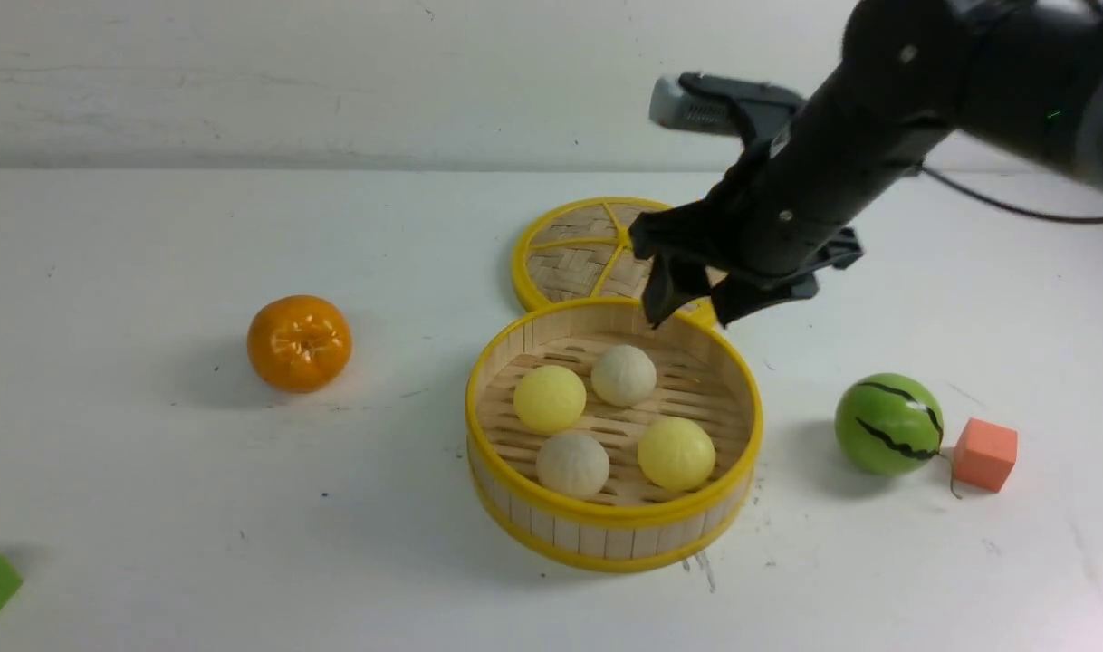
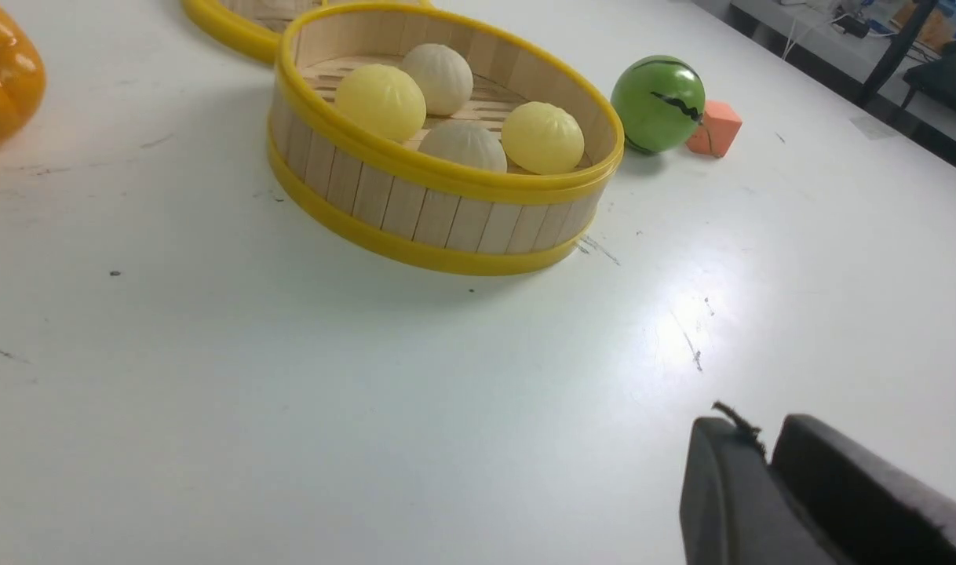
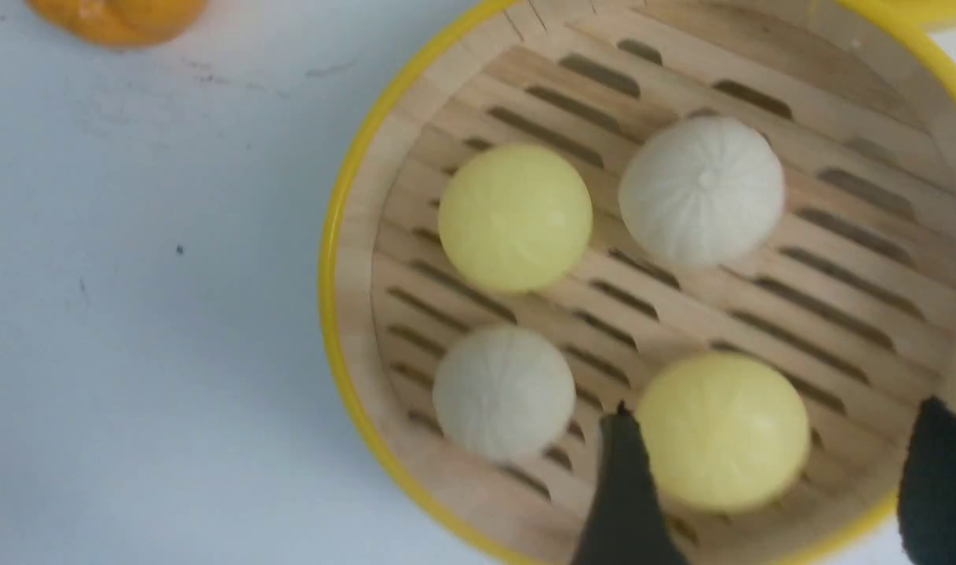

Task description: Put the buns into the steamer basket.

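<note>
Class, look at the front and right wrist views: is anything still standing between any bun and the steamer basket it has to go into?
Nothing visible does. All four buns, two yellow and two white, already lie on the slat floor inside the steamer basket. The right gripper hangs open above the basket's far rim, holding nothing.

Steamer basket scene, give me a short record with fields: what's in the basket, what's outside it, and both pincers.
basket: steamer basket, upright on the table
contents: four buns, two yellow, two white
behind basket: lid, flat
outside: orange bell pepper to the left; melon ball and orange cube to the right
right pincer: open, empty, above the basket's far rim
left pincer: nearly closed, empty
</note>
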Controlling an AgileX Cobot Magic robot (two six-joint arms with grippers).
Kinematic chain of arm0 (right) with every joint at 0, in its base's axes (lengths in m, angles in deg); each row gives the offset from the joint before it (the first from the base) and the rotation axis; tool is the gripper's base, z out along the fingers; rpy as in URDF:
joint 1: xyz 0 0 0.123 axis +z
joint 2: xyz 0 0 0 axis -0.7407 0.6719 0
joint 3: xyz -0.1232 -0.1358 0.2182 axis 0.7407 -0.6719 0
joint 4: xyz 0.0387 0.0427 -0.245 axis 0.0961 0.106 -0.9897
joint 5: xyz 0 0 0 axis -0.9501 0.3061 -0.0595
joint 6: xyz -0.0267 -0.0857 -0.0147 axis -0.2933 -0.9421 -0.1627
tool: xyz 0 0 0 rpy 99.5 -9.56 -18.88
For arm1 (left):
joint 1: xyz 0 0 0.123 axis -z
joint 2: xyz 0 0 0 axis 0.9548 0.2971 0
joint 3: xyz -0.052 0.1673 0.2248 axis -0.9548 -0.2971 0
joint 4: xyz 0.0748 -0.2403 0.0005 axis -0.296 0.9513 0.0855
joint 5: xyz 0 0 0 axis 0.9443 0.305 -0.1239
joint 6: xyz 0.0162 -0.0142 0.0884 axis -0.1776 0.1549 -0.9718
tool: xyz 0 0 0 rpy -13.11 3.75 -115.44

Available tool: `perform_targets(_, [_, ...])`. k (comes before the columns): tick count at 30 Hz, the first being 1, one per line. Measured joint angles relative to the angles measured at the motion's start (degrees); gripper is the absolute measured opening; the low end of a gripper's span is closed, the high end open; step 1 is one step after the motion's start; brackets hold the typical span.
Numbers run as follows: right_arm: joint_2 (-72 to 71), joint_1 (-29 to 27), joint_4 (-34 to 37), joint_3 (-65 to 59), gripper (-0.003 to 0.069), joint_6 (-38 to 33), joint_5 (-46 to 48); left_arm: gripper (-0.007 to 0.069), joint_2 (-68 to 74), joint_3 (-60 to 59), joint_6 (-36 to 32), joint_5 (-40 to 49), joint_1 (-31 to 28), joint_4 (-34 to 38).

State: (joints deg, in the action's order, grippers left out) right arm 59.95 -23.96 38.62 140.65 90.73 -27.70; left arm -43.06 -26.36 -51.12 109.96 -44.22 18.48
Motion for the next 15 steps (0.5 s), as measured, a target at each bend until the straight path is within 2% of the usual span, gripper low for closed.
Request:
perform_targets(2, [-5.5, 0.8, -3.3, -3.5, 0.0339, 2.6, 2.8, 0.0082, 0.0, 0.0, 0.0, 0.0, 0.0, 0.0])
perform_targets(5, [-15.5, 2.7, -9.2, -12.0, 0.0155, 7.7, 4.6, 0.0084, 0.0, 0.0, 0.0, 0.0, 0.5, 0.0])
perform_targets(9, [-25.3, 4.7, -12.3, -21.7, -0.0002, 12.4, 3.5, 0.0089, 0.0, 0.0, 0.0, 0.0, 0.7, 0.0])
perform_targets(15, [-36.9, 5.2, -12.7, -31.2, -0.0020, 13.4, 5.9, 0.0092, 0.0, 0.0, 0.0, 0.1, 0.7, 0.0])
